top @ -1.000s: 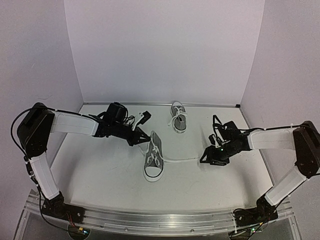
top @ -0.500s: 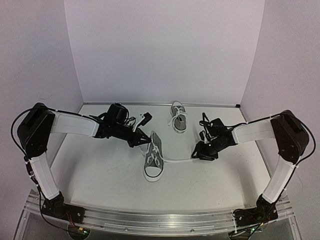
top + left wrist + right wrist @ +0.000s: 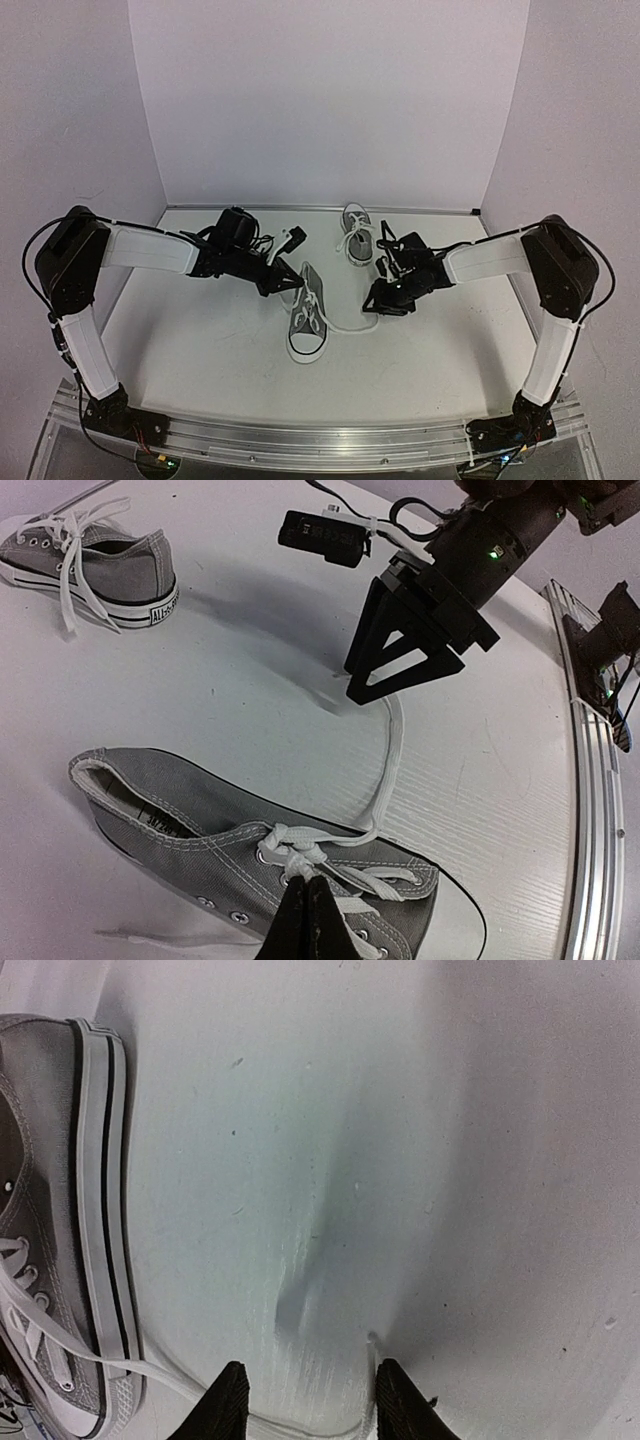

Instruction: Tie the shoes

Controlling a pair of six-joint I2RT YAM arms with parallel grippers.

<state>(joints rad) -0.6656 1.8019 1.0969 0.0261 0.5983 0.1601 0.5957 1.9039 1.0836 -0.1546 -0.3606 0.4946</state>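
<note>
The near grey shoe (image 3: 307, 315) lies mid-table, toe towards me, and fills the bottom of the left wrist view (image 3: 200, 825). My left gripper (image 3: 288, 280) sits over its lacing and is shut (image 3: 306, 900) on the white lace crossing (image 3: 290, 852). One lace end (image 3: 345, 325) curves slack to the right (image 3: 390, 750). My right gripper (image 3: 372, 303) is open (image 3: 310, 1400), tips on the table, with that lace (image 3: 290, 1428) lying between its fingers (image 3: 370, 620). The far grey shoe (image 3: 356, 232) lies behind, laces loose (image 3: 100, 555).
The white table (image 3: 200, 340) is bounded by lilac walls behind and at both sides. An aluminium rail (image 3: 320, 435) runs along the near edge and shows at the right of the left wrist view (image 3: 590, 780). The near shoe's sole (image 3: 100, 1210) is left of my right gripper.
My right gripper has moved left towards the near shoe. The lace that ran straight from the shoe to it now lies in a slack curve. My left gripper has stayed put.
</note>
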